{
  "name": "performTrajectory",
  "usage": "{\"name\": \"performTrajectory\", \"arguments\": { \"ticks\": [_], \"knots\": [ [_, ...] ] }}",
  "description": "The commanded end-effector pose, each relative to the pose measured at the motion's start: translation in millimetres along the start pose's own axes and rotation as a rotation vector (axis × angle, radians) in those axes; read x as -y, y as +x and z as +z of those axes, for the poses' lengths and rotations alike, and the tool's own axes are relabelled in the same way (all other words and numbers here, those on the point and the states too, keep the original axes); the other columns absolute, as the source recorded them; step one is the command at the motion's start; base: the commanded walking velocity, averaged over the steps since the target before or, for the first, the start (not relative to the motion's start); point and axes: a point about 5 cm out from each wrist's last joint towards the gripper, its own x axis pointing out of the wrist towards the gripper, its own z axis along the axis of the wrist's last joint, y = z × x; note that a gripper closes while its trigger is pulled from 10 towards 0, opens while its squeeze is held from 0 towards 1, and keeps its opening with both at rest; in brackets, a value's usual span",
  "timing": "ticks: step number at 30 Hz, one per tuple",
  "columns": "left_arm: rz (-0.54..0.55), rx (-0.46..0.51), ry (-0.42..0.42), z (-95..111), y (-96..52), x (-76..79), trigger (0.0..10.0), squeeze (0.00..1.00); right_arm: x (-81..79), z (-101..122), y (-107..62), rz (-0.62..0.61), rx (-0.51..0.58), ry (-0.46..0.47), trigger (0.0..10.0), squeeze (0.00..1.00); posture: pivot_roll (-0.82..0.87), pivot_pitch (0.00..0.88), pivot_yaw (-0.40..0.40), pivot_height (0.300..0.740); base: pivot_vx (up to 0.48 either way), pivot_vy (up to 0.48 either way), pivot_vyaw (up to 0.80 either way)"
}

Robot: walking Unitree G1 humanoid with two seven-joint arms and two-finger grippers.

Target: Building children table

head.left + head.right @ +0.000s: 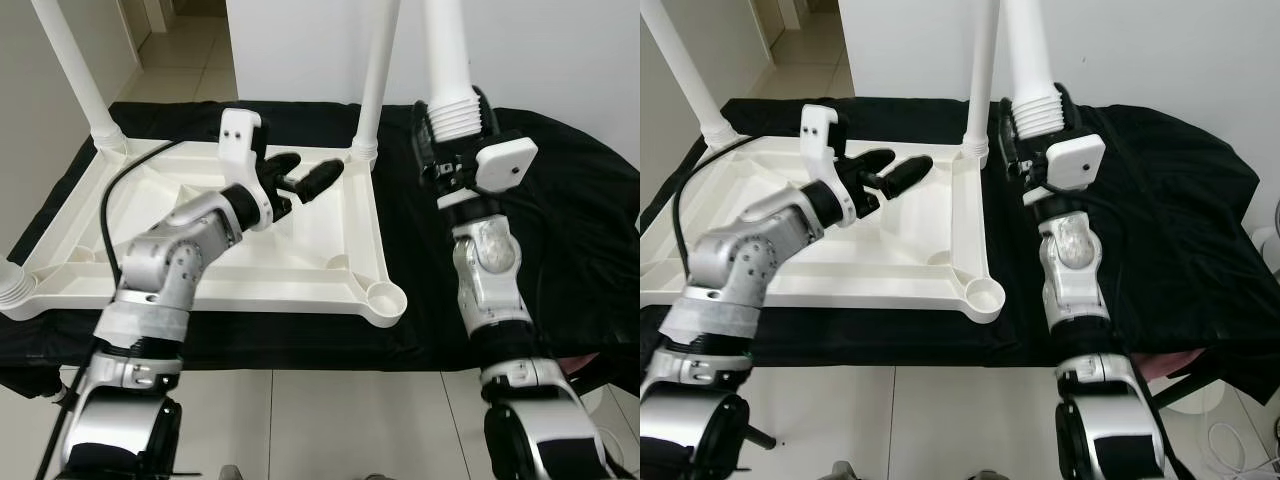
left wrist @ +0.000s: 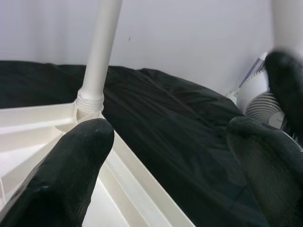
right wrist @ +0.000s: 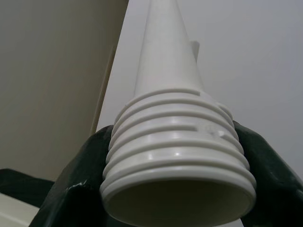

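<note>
With the upturned white tabletop on the black-draped counter showing an empty near-right socket, I worry the leg pinched in my right gripper cross-threads, while my left gripper, fingers spread, steadies nothing.

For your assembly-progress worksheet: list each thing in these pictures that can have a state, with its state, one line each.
Tabletop: upside down on the black cloth.
Far legs: standing upright in their sockets.
Near right socket: empty.
Loose leg: gripped, threaded end down.
Left hand: open, empty.
Right hand: shut on the loose leg.
</note>
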Motion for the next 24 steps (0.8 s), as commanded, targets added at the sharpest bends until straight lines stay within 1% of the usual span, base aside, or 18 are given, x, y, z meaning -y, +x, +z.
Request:
{"name": "performTrajectory", "arguments": {
  "ticks": [1, 2, 3, 4, 6, 9, 12, 14, 19, 20, 21, 24],
  "knots": [
    [-0.475, 0.023, -0.055, 11, -4.5, 23.1, 10.0, 0.0, -10.4, 1, -8.0, 0.053, -0.012, 0.015, 10.0, 0.0, -0.07, 0.0, 0.027, 0.74, 0.0, 0.0, 0.0],
    [-0.482, 0.031, -0.076, 14, -4.2, 23.7, 10.0, 0.0, -11.7, -1, -13.2, 0.053, -0.028, 0.025, 10.0, 0.0, -0.06, 0.0, 0.022, 0.74, 0.0, 0.0, 0.0],
    [-0.482, 0.031, -0.076, 14, -4.2, 23.7, 10.0, 0.0, -11.7, -1, -13.2, 0.053, -0.028, 0.025, 10.0, 0.0, -0.06, 0.0, 0.022, 0.74, 0.0, 0.0, 0.0],
    [-0.486, 0.036, -0.089, 15, -3.9, 24.0, 10.0, 0.0, -12.5, -1, -16.6, 0.052, -0.037, 0.031, 10.0, 0.0, -0.06, 0.0, 0.022, 0.74, 0.0, 0.0, 0.0],
    [-0.499, 0.043, -0.115, 18, -4.5, 26.4, 10.0, 0.0, -15.6, -2, -27.2, 0.053, -0.06, 0.05, 10.0, 0.0, -0.06, 0.0, 0.018, 0.74, 0.0, 0.0, 0.0],
    [-0.508, 0.042, -0.123, 19, -5.1, 27.5, 10.0, 0.0, -17.7, -2, -31.7, 0.056, -0.071, 0.056, 10.0, 0.0, -0.06, 0.0, 0.027, 0.74, 0.0, 0.0, 0.0],
    [-0.53, -0.001, -0.155, 16, -2.6, 30.9, 10.0, 0.0, -27.2, -3, -42.7, 0.101, -0.108, 0.077, 10.0, 0.0, -0.07, 0.0, 0.034, 0.74, 0.0, 0.0, 0.0],
    [-0.537, -0.014, -0.158, 14, -1.6, 32.0, 10.0, 0.0, -29.5, -3, -44.6, 0.117, -0.116, 0.081, 10.0, 0.0, -0.08, 0.0, 0.037, 0.74, 0.0, 0.0, 0.0],
    [-0.56, -0.041, -0.212, 15, 1.5, 34.2, 10.0, 0.0, -35.1, -1, -50.7, 0.166, -0.145, 0.095, 10.0, 0.0, -0.09, 0.0, 0.041, 0.74, 0.0, 0.0, 0.0],
    [-0.56, -0.041, -0.212, 15, 1.5, 34.2, 10.0, 0.0, -35.1, -1, -50.7, 0.166, -0.145, 0.095, 10.0, 0.0, -0.09, 0.0, 0.041, 0.74, 0.0, 0.0, 0.0],
    [-0.567, -0.05, -0.237, 16, 2.8, 34.5, 10.0, 0.0, -37.7, 0, -54.3, 0.195, -0.161, 0.096, 10.0, 0.0, -0.09, 0.0, 0.043, 0.74, 0.0, 0.0, 0.0],
    [-0.566, -0.057, -0.256, 15, 3.8, 33.9, 10.0, 0.0, -40.2, 1, -56.4, 0.219, -0.169, 0.092, 10.0, 0.0, -0.1, 0.0, 0.045, 0.74, 0.0, 0.0, 0.0]
  ]
}}
